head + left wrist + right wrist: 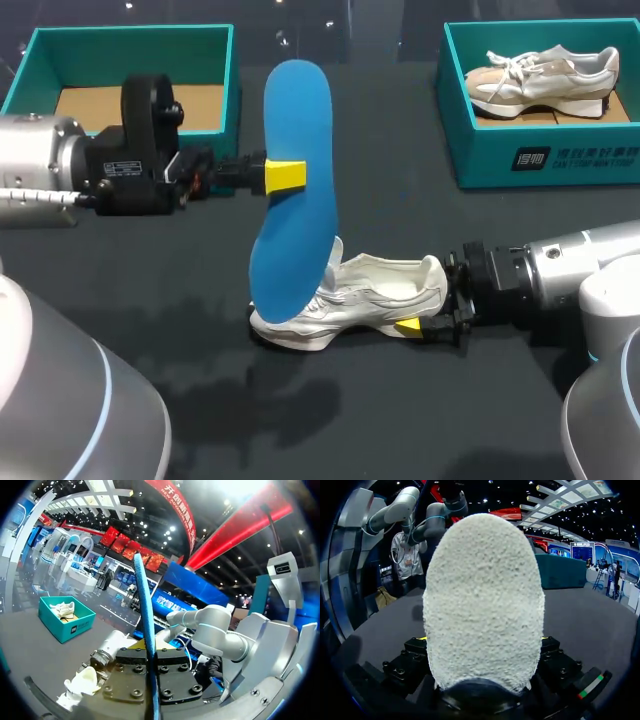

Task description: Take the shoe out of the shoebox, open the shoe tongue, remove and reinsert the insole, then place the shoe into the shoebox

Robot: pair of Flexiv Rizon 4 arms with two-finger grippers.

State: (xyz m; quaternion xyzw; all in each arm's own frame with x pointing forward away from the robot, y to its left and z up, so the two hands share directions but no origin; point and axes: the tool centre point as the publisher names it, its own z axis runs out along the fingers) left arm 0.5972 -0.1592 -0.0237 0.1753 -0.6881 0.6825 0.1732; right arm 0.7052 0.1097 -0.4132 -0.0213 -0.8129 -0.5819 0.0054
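My left gripper is shut on a blue insole and holds it upright above the table, its lower end just over the toe of the white shoe. In the left wrist view the insole shows edge-on, pinched between the yellow tips of the gripper, with the shoe below. The shoe lies on the table, and my right gripper is shut on its heel. That heel fills the right wrist view, with the gripper clamping it from both sides.
An empty teal shoebox stands at the back left. A second teal shoebox at the back right holds another white shoe. Dark tabletop lies in front of the shoe.
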